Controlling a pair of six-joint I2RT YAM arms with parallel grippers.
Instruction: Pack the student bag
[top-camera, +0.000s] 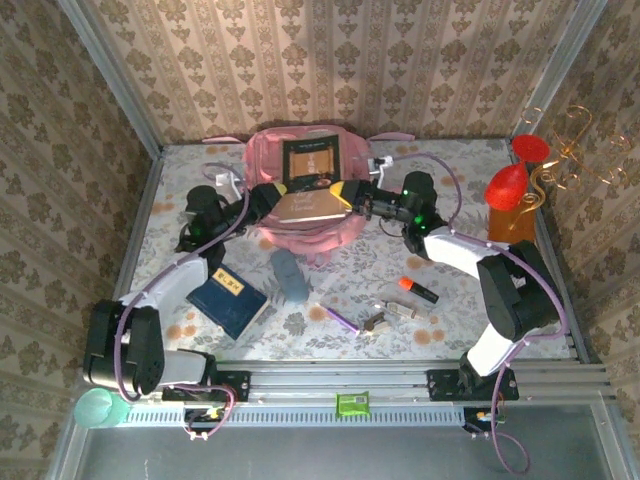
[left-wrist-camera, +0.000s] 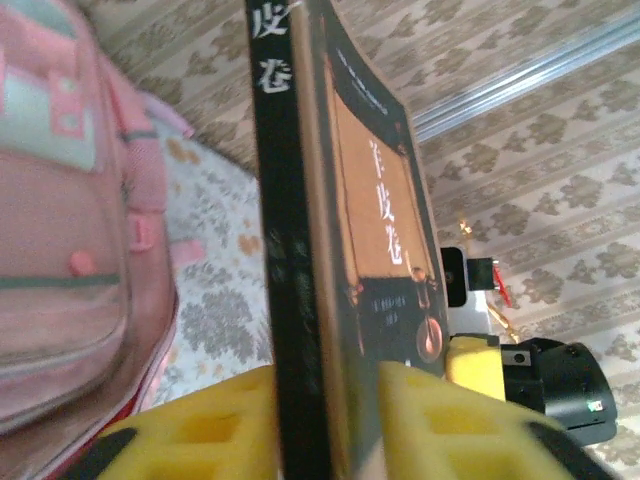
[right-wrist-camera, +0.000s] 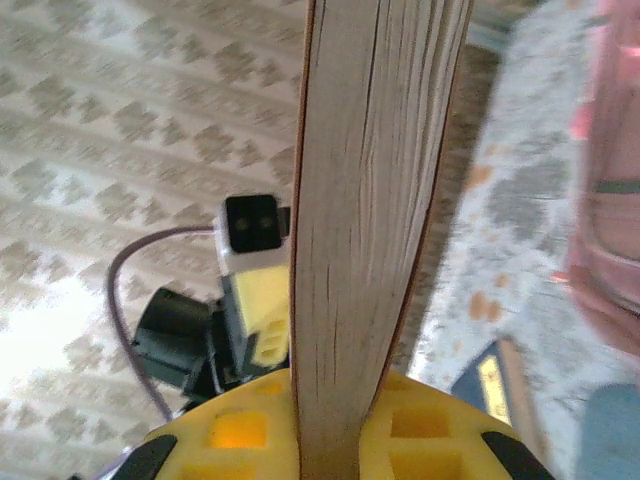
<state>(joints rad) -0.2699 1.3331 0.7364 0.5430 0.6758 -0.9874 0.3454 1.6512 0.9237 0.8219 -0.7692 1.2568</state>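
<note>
The left gripper's (top-camera: 281, 192) yellow fingers flank the spine of a dark book (left-wrist-camera: 375, 200), grip uncertain, while the right gripper (top-camera: 350, 195) pinches its page edge opposite, the pink student bag (top-camera: 262, 160) directly beneath both, patterned tabletop (top-camera: 170, 185) open outside each.

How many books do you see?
2. A dark and tan book sits between the left gripper and right gripper; a blue book lies on the table. Others may hide in the bag.
</note>
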